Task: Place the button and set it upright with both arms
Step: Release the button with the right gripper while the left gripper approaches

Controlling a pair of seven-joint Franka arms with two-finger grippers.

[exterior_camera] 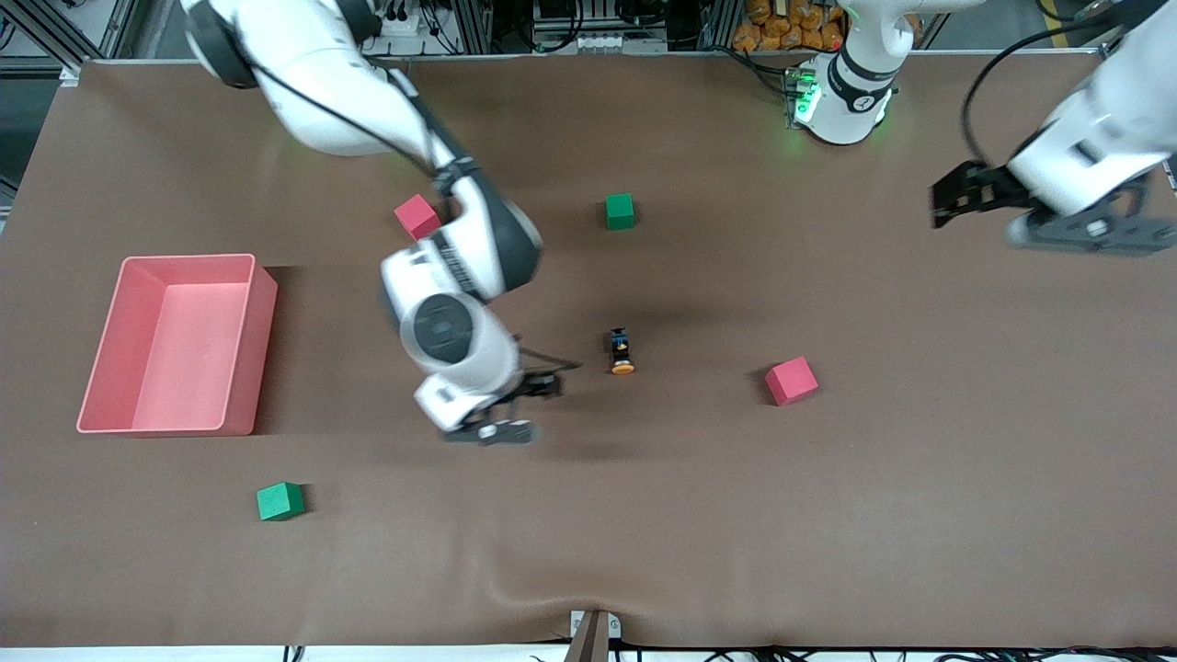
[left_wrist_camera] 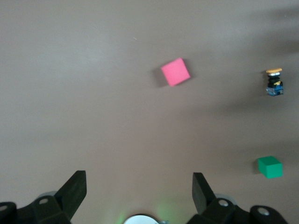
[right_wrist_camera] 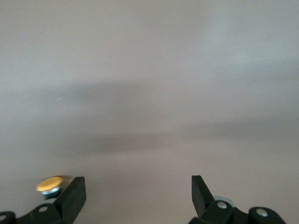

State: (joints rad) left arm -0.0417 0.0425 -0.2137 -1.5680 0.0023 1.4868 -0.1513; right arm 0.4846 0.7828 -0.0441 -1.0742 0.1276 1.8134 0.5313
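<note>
The button (exterior_camera: 622,353) lies on its side near the middle of the table, orange cap toward the front camera, black and blue body away from it. My right gripper (exterior_camera: 542,408) hangs open and empty just beside the button, toward the right arm's end. In the right wrist view the orange cap (right_wrist_camera: 50,184) shows just outside one finger of the right gripper (right_wrist_camera: 138,189). My left gripper (exterior_camera: 973,221) waits open and empty, raised over the left arm's end of the table. The left wrist view shows its spread gripper (left_wrist_camera: 139,186) and the distant button (left_wrist_camera: 274,82).
A pink bin (exterior_camera: 256,368) stands at the right arm's end. One red cube (exterior_camera: 417,216) and one green cube (exterior_camera: 620,211) lie toward the bases. Another red cube (exterior_camera: 792,380) sits beside the button, toward the left arm's end. A second green cube (exterior_camera: 279,501) lies near the front.
</note>
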